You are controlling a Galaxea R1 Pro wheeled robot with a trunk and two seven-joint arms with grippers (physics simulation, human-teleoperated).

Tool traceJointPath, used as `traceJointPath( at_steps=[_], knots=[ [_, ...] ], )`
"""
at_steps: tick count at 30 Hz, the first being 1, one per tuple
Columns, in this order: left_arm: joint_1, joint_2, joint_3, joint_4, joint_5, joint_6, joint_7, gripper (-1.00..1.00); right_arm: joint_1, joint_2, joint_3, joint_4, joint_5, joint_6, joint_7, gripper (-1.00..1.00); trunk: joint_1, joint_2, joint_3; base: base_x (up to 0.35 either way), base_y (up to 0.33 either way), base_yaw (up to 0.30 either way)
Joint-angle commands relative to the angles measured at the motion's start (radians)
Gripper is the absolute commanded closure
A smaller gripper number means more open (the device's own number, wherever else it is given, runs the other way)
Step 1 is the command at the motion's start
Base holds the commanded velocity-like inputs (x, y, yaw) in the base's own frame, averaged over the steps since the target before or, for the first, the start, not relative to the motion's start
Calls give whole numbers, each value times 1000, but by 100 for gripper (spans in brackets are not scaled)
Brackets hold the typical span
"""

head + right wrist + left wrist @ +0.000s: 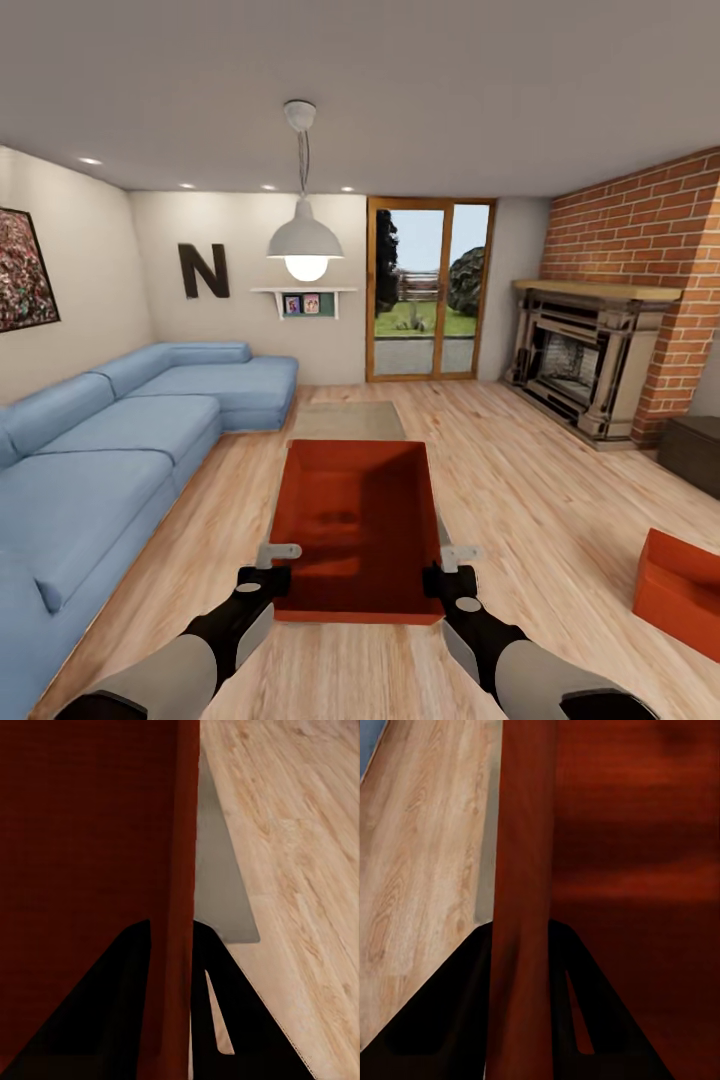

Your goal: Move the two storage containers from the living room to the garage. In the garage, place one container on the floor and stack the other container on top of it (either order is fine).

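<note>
Our left hand [268, 570] is pinching the left wall of a storage container [358, 525], and our right hand [446, 572] is pinching its right wall, so the orange-red bin hangs between the two arms, open side up, above the light wood floor [540, 470] of the living room. In the left wrist view the dark fingers [450, 1020] sit one on each side of the red wall [521, 907], with the bin's inner bottom on one side and the planks [420, 870] on the other; the right wrist view shows the same grip, the fingers [112, 1005] straddling the wall [180, 870], with wood planks [300, 870] and a grey rug [221, 892] beneath. That beige-grey rug [350, 418] lies on the floor just beyond the held bin's far end. The second storage container [685, 590] rests on the planks at the right, well apart from the first and cut off by the picture's edge. A long blue sofa [110, 450] runs along the left wall, a brick fireplace [590, 370] stands on the right, and a glass door [430, 290] shows at the far end, with a white pendant lamp [305, 245] hanging from the ceiling.
</note>
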Motion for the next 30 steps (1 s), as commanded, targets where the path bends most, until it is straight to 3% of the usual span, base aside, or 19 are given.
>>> traceJointPath(
  at_steps=[1,12,30],
  knots=[
    [-2,1,57,-10,3,3,22,100,0,0,-3,3,-1,-1,-10,100,0,-2,-1,-337,0,262],
    [-2,1,57,-10,3,3,22,100,0,0,-3,3,-1,-1,-10,100,0,-2,4,-290,0,263],
    [-2,1,57,-8,3,3,22,100,0,0,-3,3,-1,-1,-10,100,0,-2,5,-12,0,267]
  ],
)
